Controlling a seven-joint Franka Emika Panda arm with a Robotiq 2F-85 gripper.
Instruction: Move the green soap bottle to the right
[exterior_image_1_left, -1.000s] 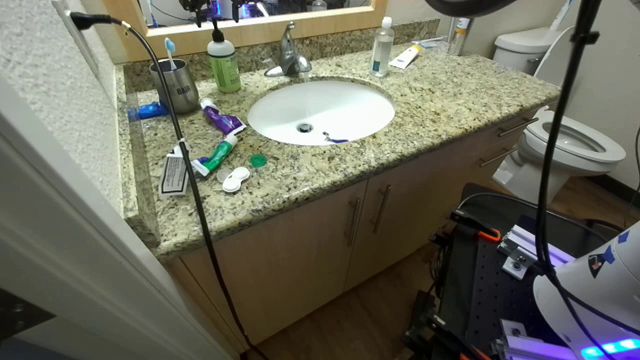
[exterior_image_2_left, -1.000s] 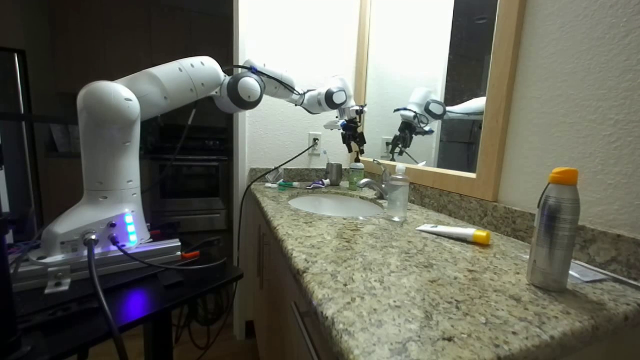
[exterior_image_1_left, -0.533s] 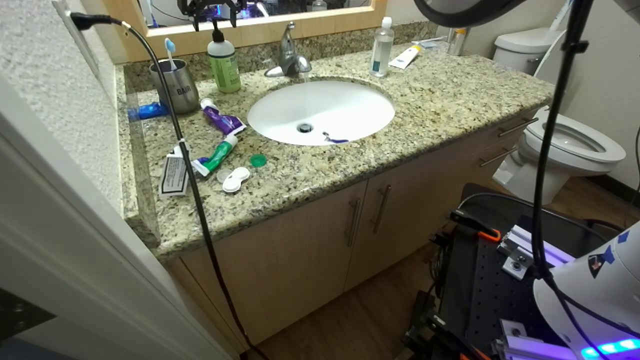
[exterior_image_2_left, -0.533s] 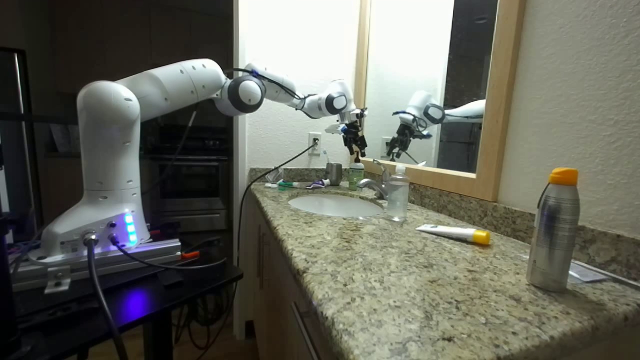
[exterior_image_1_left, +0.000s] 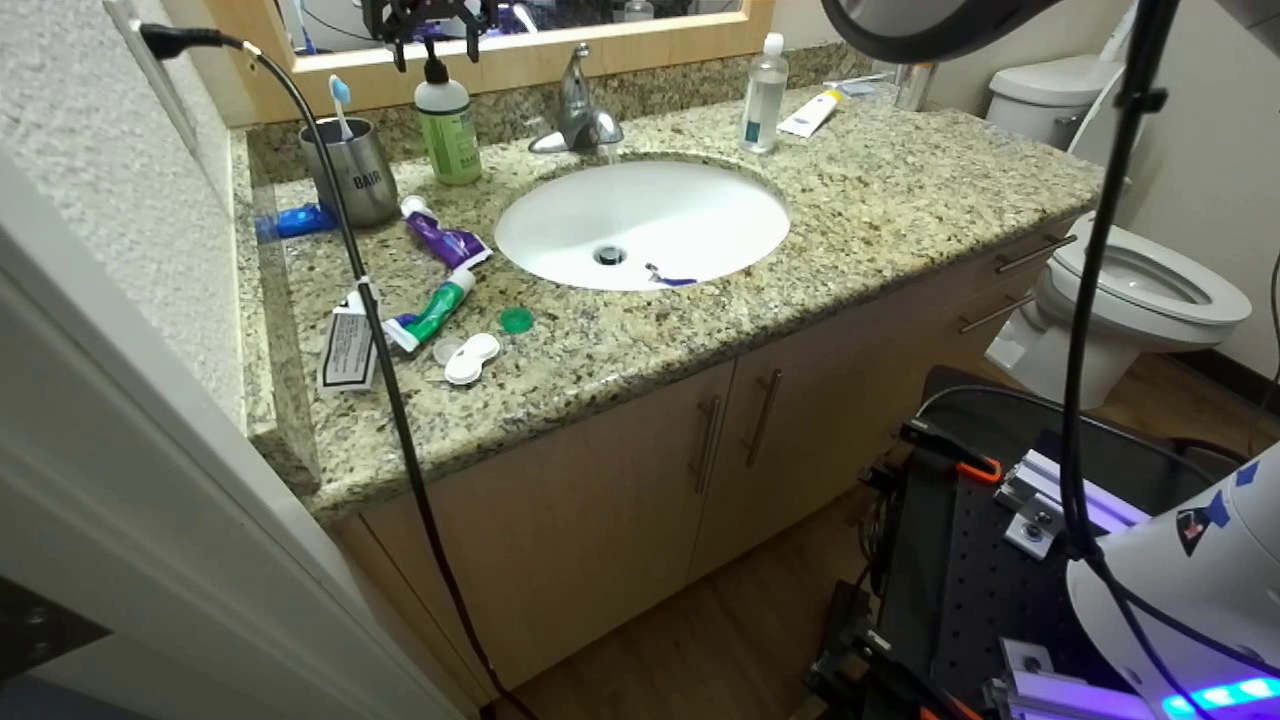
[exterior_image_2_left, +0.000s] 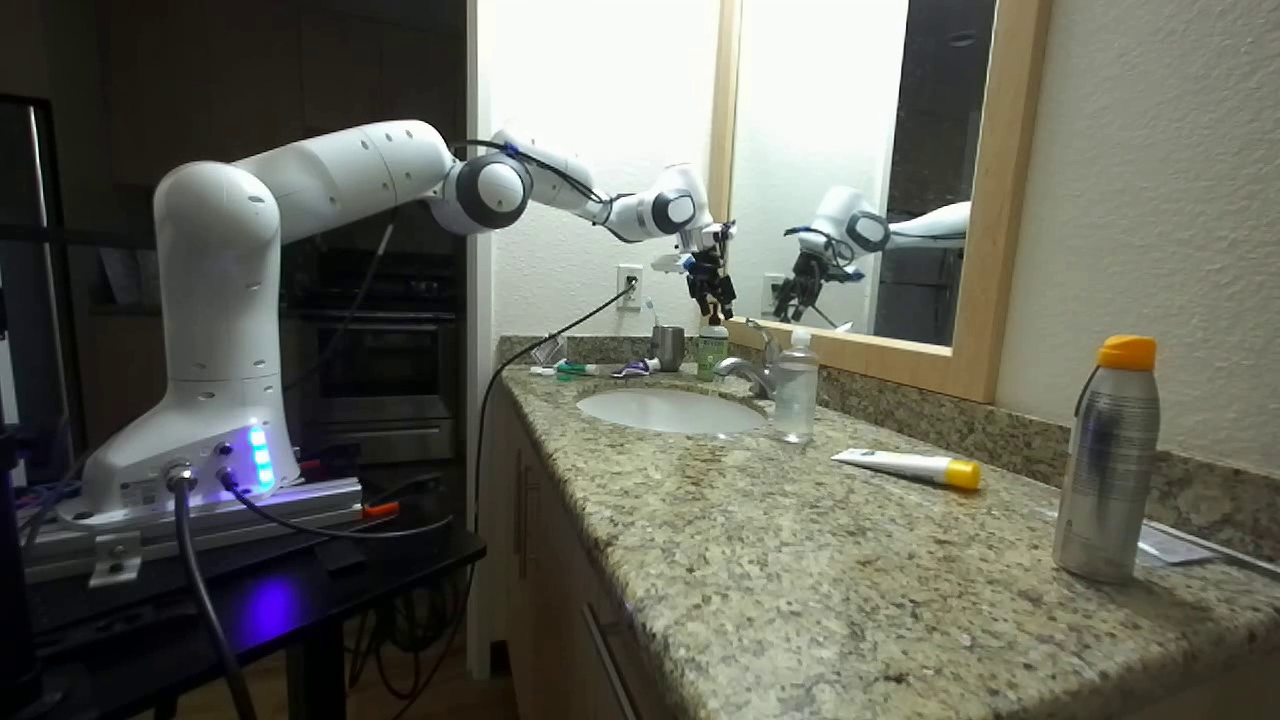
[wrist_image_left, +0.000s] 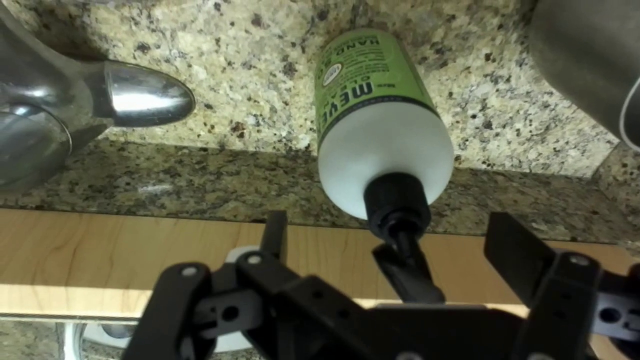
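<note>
The green soap bottle stands upright on the counter between the steel cup and the faucet. It has a green label, a white shoulder and a black pump top. It also shows in an exterior view and in the wrist view. My gripper is open and points down over the bottle, also in an exterior view. In the wrist view the fingers stand wide on either side of the black pump, with a gap on both sides. The gripper holds nothing.
A steel cup with a toothbrush stands beside the bottle. The faucet and sink are on its other side. The mirror frame rises close behind. A clear bottle stands past the faucet. Tubes lie in front.
My gripper has come down a little over the bottle, so its fingertips are now lower around the pump top. It stays open. The bottle has not moved.
</note>
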